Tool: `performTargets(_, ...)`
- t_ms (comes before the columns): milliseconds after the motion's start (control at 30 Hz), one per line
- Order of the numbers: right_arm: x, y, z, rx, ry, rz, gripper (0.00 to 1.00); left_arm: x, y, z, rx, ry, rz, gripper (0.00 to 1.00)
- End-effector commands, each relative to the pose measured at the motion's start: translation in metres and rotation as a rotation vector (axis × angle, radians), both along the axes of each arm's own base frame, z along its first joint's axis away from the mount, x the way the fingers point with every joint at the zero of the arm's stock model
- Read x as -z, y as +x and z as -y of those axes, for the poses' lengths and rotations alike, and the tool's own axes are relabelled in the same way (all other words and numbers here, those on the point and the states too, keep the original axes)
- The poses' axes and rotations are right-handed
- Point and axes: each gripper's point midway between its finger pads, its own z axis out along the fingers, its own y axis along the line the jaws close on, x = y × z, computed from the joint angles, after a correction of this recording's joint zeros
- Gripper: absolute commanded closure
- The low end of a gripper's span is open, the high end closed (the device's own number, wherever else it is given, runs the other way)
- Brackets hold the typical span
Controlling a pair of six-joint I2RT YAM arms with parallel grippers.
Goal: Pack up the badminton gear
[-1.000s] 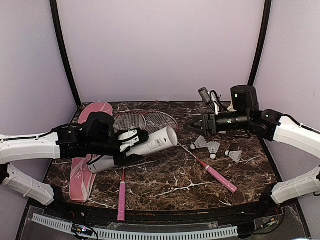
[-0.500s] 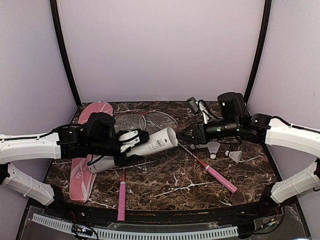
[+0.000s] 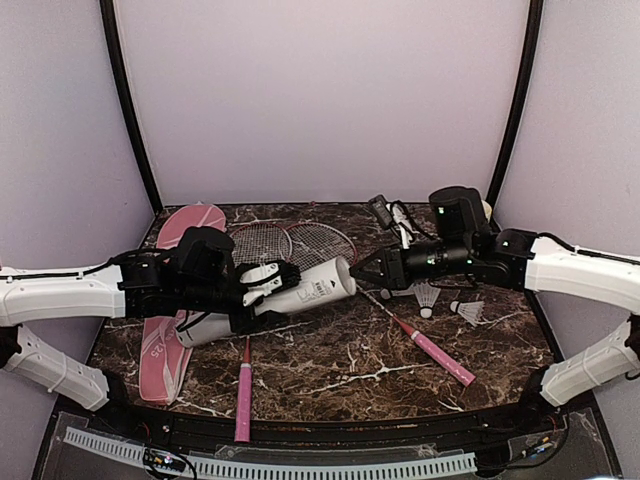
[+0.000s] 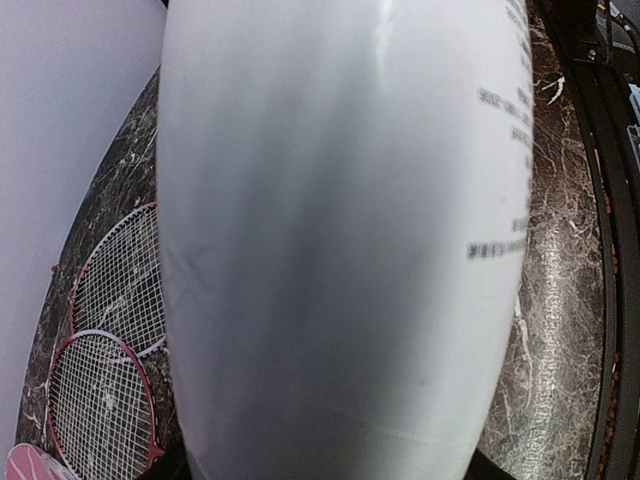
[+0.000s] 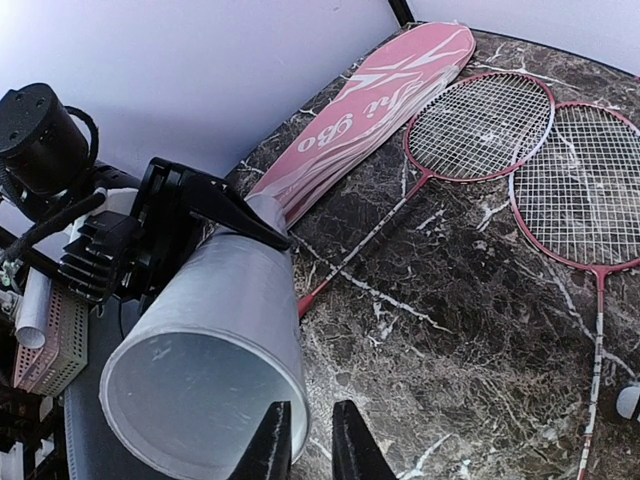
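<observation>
My left gripper [image 3: 262, 283] is shut on the white tube [image 3: 300, 292], holding it tilted above the table with its open mouth to the right. In the left wrist view the tube [image 4: 340, 250] fills the frame and hides the fingers. My right gripper [image 3: 358, 277] sits at the tube's [image 5: 200, 360] rim. Its jaws [image 5: 310, 440] are almost together, with the rim between them. Two red-rimmed racquet heads [image 3: 258, 240] [image 3: 322, 240] lie behind, their pink handles [image 3: 243, 400] [image 3: 440, 358] toward the front. The pink cover [image 3: 170, 340] lies at left. Shuttlecocks [image 3: 427, 295] [image 3: 468, 311] stand at right.
A third shuttlecock [image 3: 386, 293] peeks out under my right arm. Both racquet heads [image 5: 480, 125] [image 5: 585, 185] and the lettered cover [image 5: 370, 110] show in the right wrist view. A perforated rail [image 3: 270, 462] runs along the near edge. Black posts [image 3: 130, 110] and walls enclose the table.
My right gripper has moved left from above the shuttlecocks to the tube's mouth, and its jaws have closed. The left arm and the tube have held still.
</observation>
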Motion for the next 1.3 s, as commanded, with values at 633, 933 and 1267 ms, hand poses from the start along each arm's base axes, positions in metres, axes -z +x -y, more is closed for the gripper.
performTargets(633,-0.018,0.023,0.004,0.114,-0.009,0.103,1.0,0.001,0.006,-0.002,-0.012,0.03,0.053,0.39)
performTargets(933,-0.006,0.045,0.035,0.3,-0.134,0.143,1.0,0.005,0.012,-0.006,-0.037,0.064,0.076,0.39)
performTargets(1267,-0.004,0.045,0.042,0.322,-0.149,0.149,0.99,0.007,0.015,-0.009,-0.051,0.08,0.086,0.39)
